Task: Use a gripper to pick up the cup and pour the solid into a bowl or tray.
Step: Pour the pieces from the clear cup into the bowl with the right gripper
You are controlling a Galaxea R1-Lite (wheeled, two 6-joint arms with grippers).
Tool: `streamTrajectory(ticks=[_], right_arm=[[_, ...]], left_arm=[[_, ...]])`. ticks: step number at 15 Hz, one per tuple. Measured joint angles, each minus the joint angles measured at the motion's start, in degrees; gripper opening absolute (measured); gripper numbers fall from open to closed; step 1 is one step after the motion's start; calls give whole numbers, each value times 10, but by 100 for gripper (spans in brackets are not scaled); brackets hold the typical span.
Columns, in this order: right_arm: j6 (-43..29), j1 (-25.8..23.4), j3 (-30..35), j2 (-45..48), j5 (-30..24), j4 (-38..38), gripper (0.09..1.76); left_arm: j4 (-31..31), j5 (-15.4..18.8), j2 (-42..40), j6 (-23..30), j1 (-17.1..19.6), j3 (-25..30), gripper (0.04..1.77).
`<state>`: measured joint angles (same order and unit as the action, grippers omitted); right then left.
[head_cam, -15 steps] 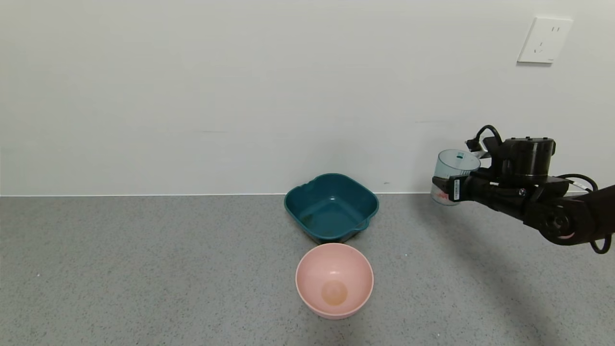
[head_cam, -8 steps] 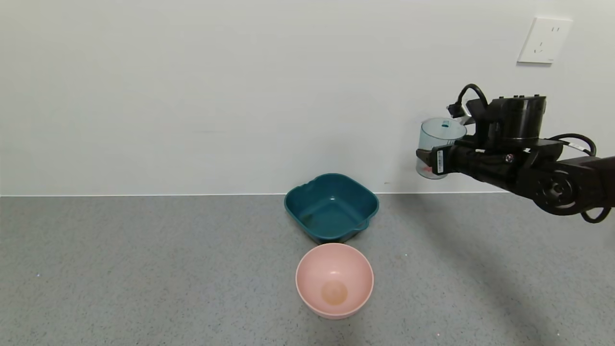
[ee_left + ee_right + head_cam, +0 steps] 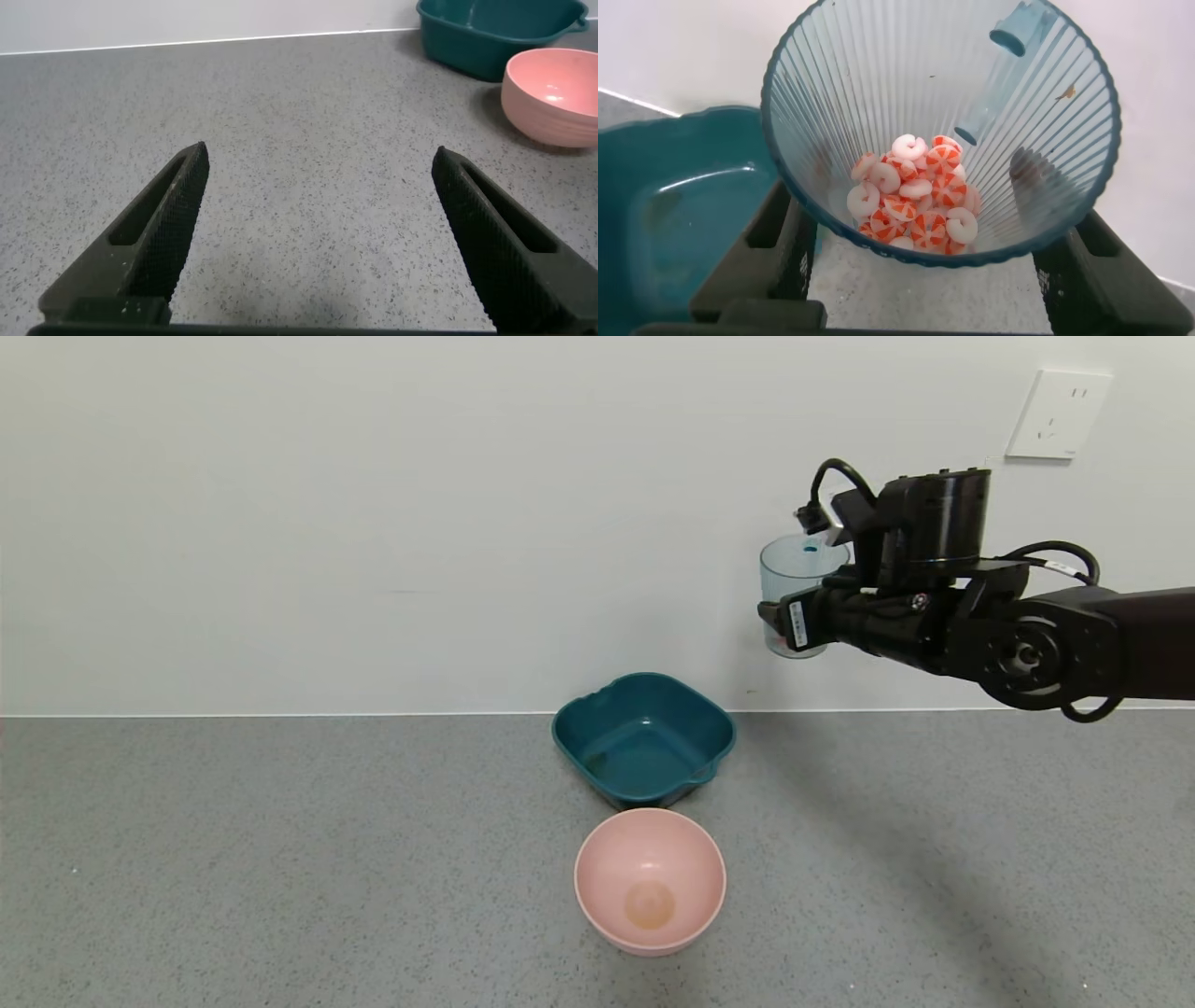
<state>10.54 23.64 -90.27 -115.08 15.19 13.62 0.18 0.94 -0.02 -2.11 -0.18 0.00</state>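
My right gripper (image 3: 782,621) is shut on the pale-blue ribbed cup (image 3: 799,581) and holds it upright, high above the counter, up and to the right of the dark teal basin (image 3: 643,738). In the right wrist view the cup (image 3: 878,103) sits between the two fingers (image 3: 757,252) and holds the orange-red and white pieces (image 3: 915,201) at its bottom; the teal basin (image 3: 673,224) shows below it to one side. My left gripper (image 3: 320,163) is open and empty, well above bare counter, out of the head view.
A round pink bowl (image 3: 650,879) stands in front of the teal basin; it also shows in the left wrist view (image 3: 553,97) beside the basin (image 3: 491,37). A wall with a white socket (image 3: 1058,414) runs behind the grey counter (image 3: 280,859).
My right gripper has lifted the cup upward and moved it left toward the teal basin. The bowls have not moved.
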Motion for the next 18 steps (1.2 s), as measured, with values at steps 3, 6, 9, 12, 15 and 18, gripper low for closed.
streamTrajectory(ticks=[3,6,9,12,15,18], right_arm=[[56,17,-44,-35,28,-12,134],[156,29,-96,-74,61,-25,134],[280,33,-144,-111,97,-20,134],[364,45,-205,-146,140,-20,134],[460,59,-228,-176,148,25,134],[588,64,-231,-200,148,95,134]], left_arm=[[0,0,0,0,0,0,172],[0,0,0,0,0,0,172],[0,0,0,0,0,0,172],[0,0,0,0,0,0,172],[0,0,0,0,0,0,172],[0,0,0,0,0,0,172]])
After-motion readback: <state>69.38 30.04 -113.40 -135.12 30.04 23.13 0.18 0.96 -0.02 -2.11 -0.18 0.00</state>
